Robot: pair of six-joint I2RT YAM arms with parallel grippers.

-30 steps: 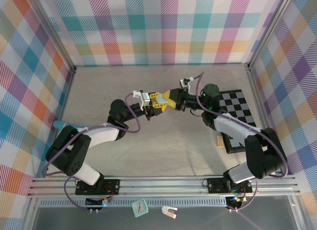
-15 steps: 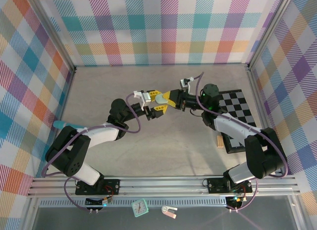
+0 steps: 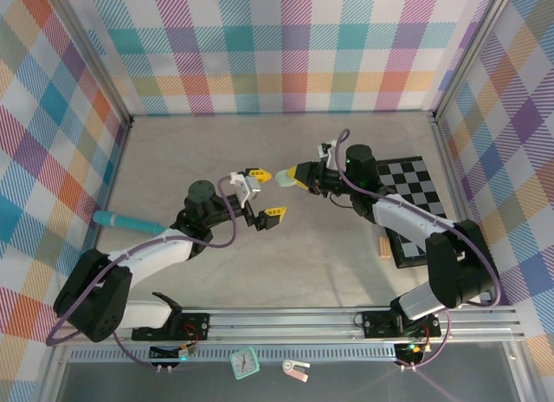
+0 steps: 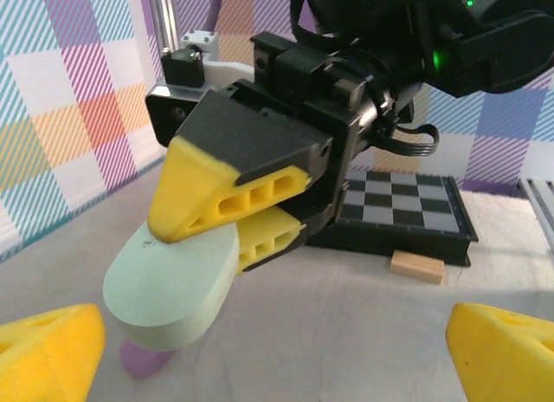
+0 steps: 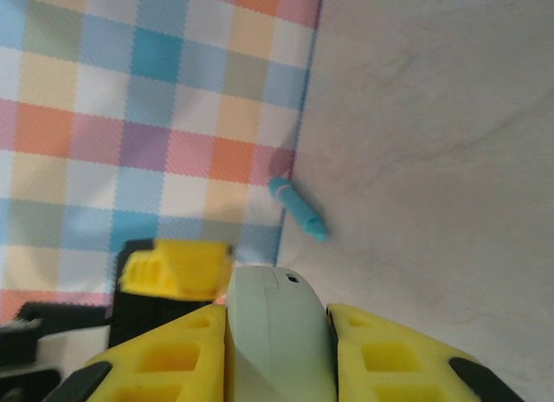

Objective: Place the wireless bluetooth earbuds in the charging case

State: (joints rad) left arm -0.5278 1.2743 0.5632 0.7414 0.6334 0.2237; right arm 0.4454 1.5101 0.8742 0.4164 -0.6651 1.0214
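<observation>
A pale green, pebble-like charging case (image 3: 284, 178) hangs above the table with its lid closed. My right gripper (image 3: 299, 174) is shut on it, a yellow finger on each flat side (image 5: 281, 333). In the left wrist view the charging case (image 4: 173, 281) juts out of the right gripper's fingers (image 4: 225, 194). My left gripper (image 3: 267, 194) stands open just to its left, apart from it, with nothing between its fingertips (image 4: 52, 346). A small pinkish-purple thing (image 4: 143, 360) lies on the table under the case; I cannot tell what it is. The earbuds are out of view.
A black-and-white chequered board (image 3: 415, 203) lies at the right, with a small wooden block (image 3: 385, 246) at its near-left corner. A blue pen (image 3: 125, 220) lies by the left wall. Plaid walls enclose the table.
My left gripper has opened, let go of the green case and drawn back towards the near left. The right gripper now holds the case alone.
</observation>
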